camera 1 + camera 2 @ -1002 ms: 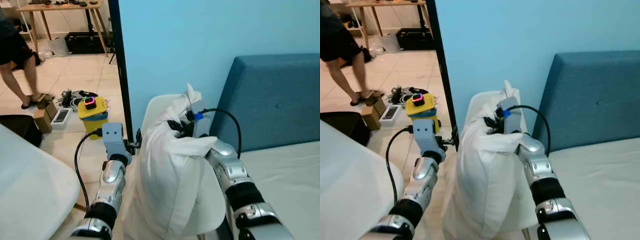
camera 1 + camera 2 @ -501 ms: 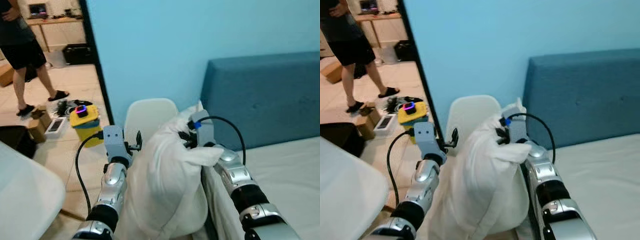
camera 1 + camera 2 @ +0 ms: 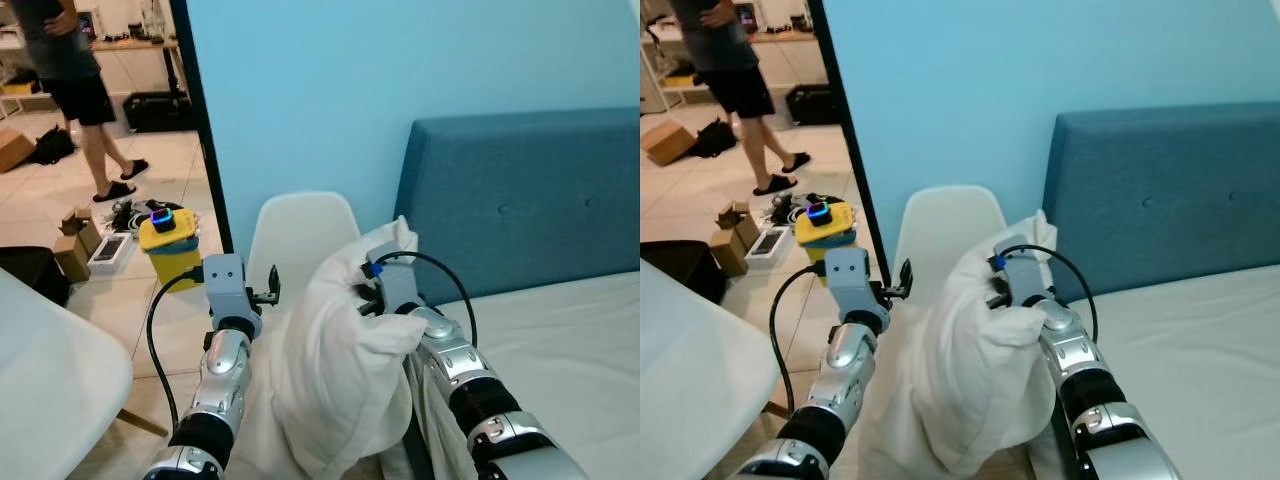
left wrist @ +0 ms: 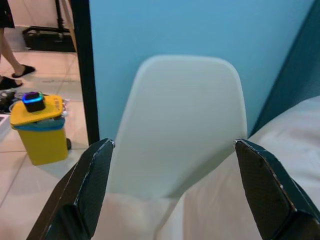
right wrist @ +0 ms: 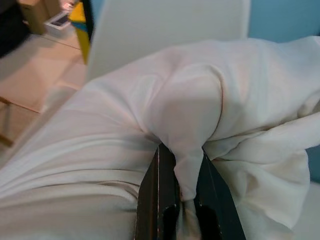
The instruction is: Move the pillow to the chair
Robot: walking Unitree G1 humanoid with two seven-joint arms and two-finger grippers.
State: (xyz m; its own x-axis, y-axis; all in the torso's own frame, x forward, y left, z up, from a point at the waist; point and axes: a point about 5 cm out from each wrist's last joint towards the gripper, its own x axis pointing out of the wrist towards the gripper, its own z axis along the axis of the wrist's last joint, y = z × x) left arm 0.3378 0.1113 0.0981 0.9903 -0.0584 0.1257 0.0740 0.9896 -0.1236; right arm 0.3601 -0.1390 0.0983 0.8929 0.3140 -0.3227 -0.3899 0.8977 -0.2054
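A white pillow (image 3: 330,370) hangs bunched up between my two arms, low in front of me. My right gripper (image 5: 181,180) is shut on a fold of its cloth near the top. The white chair (image 3: 300,240) stands just beyond, its backrest (image 4: 175,125) against the blue wall. My left gripper (image 4: 172,165) is open, fingers spread wide toward the backrest, beside the pillow's left side. The chair's seat is hidden behind the pillow.
A bed with a white sheet (image 3: 560,350) and a blue headboard (image 3: 520,200) lies to the right. A yellow bin (image 3: 170,240) stands by the black door frame (image 3: 205,130). A person (image 3: 75,80) stands on the tiled floor beyond. A white rounded surface (image 3: 50,380) is at my left.
The camera has shifted, so the chair and doorway sit differently in view. The pillow has dropped a little lower and closer to the chair. The person has walked farther off.
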